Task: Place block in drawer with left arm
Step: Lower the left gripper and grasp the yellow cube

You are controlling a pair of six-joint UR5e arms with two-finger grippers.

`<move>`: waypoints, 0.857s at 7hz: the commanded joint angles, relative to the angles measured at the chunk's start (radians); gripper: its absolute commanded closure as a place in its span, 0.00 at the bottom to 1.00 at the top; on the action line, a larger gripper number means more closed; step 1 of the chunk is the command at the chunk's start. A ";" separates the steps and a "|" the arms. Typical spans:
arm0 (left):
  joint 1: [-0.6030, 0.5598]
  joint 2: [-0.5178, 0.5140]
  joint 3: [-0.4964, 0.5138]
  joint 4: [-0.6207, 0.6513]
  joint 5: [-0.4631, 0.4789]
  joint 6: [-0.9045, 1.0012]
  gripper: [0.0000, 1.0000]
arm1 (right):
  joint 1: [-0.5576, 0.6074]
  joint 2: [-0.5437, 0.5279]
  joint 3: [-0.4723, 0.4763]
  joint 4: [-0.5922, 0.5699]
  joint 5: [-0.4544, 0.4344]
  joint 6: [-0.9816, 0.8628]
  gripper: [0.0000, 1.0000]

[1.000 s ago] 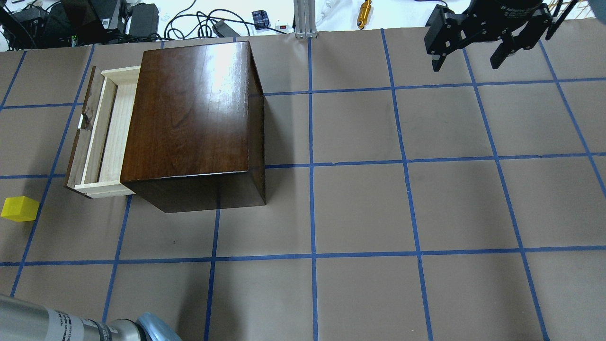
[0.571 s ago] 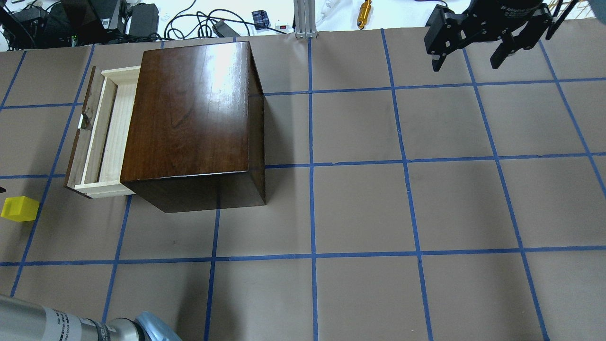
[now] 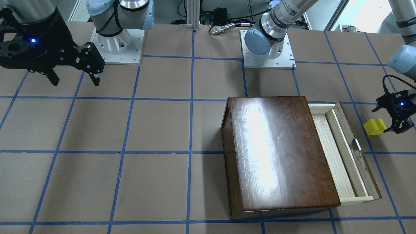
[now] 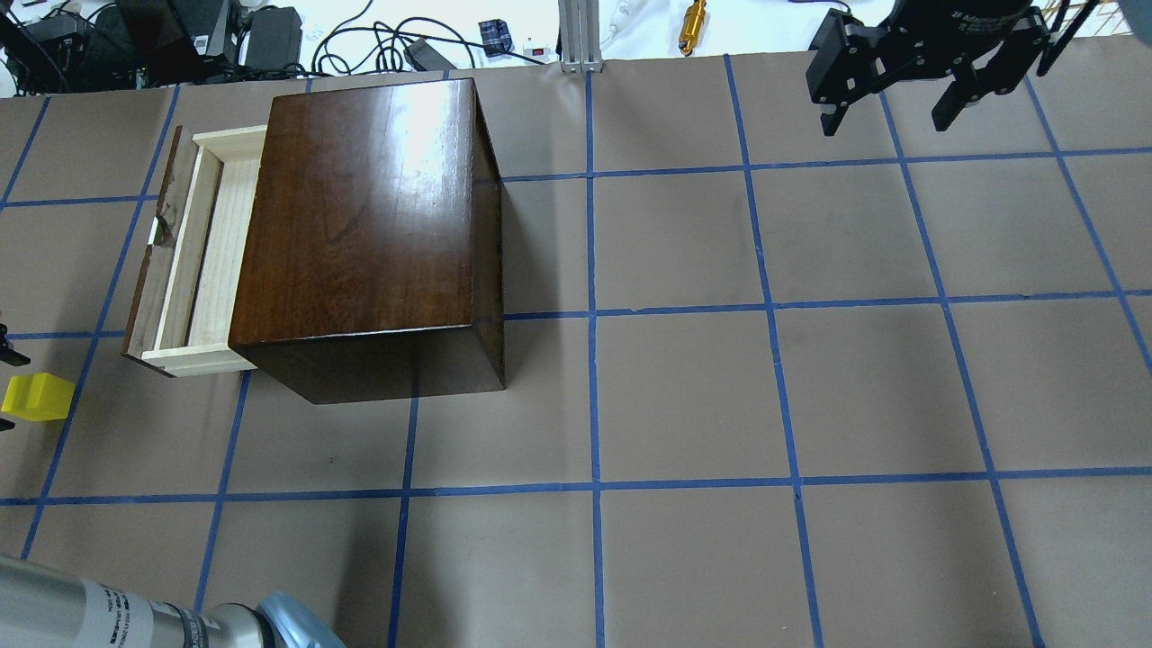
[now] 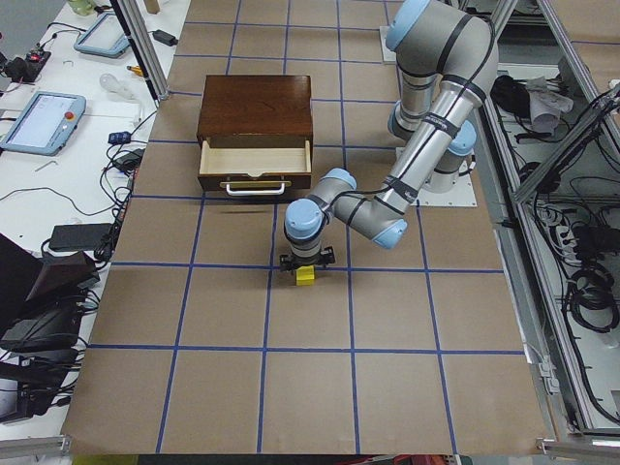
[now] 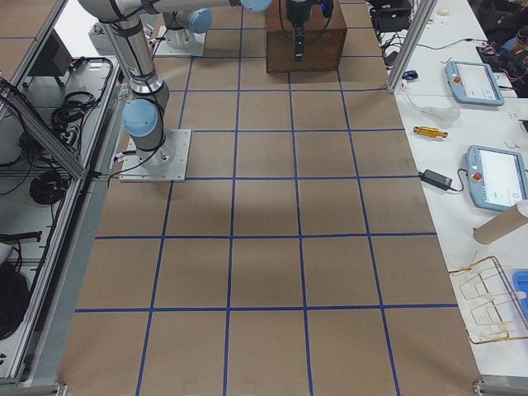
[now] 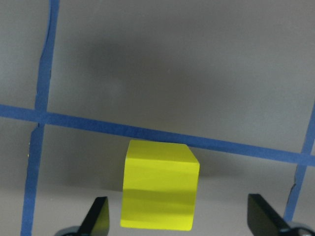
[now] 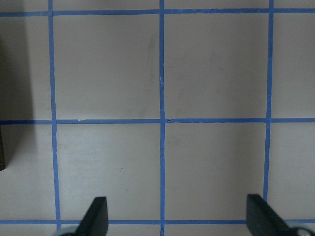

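Note:
The yellow block (image 7: 160,186) lies on the brown table paper, between the two open fingers of my left gripper (image 7: 179,222) in the left wrist view. The front view shows this gripper (image 3: 396,127) low beside the block (image 3: 374,126), to the outside of the pulled-out drawer (image 3: 338,152). In the overhead view the block (image 4: 36,396) sits at the left edge, where only two fingertips show. The drawer (image 4: 211,252) is open and holds nothing. My right gripper (image 4: 885,124) is open and empty, far across the table.
The dark-brown cabinet (image 4: 369,225) stands right of the drawer, with its metal handle (image 3: 357,144) facing the block. Blue tape lines grid the paper. Cables and tools lie beyond the table's far edge (image 4: 360,36). The side view shows the left arm bent over the block (image 5: 305,276).
My left gripper's fingertips have come into the overhead view at the left edge, on either side of the block. The block and the right gripper have not moved.

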 commanded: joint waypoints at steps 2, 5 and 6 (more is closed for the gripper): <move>0.000 -0.032 0.001 0.065 -0.012 0.037 0.00 | 0.000 -0.001 0.000 0.000 -0.001 0.000 0.00; 0.001 -0.043 -0.014 0.067 -0.011 0.040 0.02 | 0.000 -0.001 0.000 0.000 0.001 0.000 0.00; 0.001 -0.045 -0.016 0.068 -0.012 0.043 0.07 | 0.000 0.001 0.000 0.000 -0.001 0.000 0.00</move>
